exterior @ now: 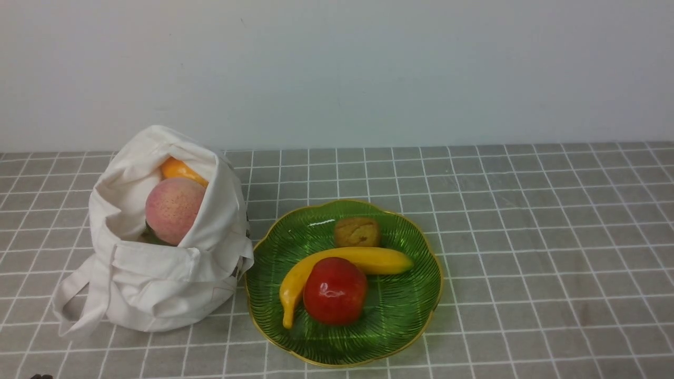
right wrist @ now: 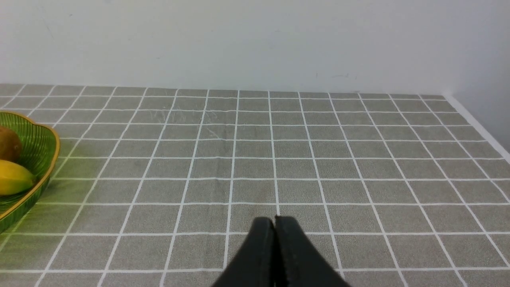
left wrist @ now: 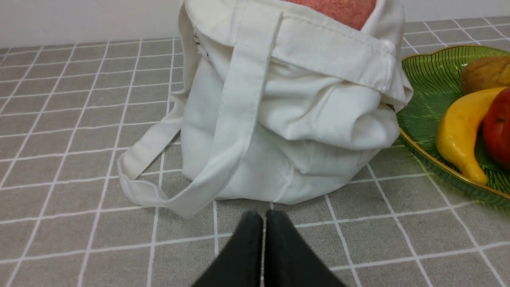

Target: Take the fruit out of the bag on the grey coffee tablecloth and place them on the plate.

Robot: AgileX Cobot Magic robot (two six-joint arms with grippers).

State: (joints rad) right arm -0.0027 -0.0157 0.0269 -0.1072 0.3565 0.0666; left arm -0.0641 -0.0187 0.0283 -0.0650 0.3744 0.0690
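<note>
White bag (exterior: 158, 252) sits upright on the grey checked tablecloth (exterior: 526, 237) at the left of the worktop, mouth open and slumped, strap handles (exterior: 79, 302) flopped onto the cloth at its near left side. Inside the mouth: a pink speckled peach (exterior: 174, 209) on top, a small orange piece (exterior: 180, 169) tucked behind it against the far wall of the bag. Green ribbed plate (exterior: 405, 316) with gold rim sits just right of the bag, rim touching or nearly touching the bag's side, can't tell which. On the plate: the brownish lumpy fruit (exterior: 357, 232) at the far side, a yellow banana (exterior: 337, 271) curving across the middle, a red apple (exterior: 335, 290) in front, resting against the banana. So one task fruit is on the plate, two are in the bag. Left tool (left wrist: 263, 223) is low over the cloth right in front of the bag's near base, level and pointing at it, not touching; black fingertips (left wrist: 251, 231) pressed together, clenched on nothing. In the left wrist view the bag fills the frame, a peach top (left wrist: 334, 10) showing above the hem, plate edge off to the side. Right tool (right wrist: 275, 229) is also low and level over bare cloth well right of the plate, pointing toward the back wall (right wrist: 255, 40), tips closed tight, nothing in them. Neither arm shows clearly in the front view.
</note>
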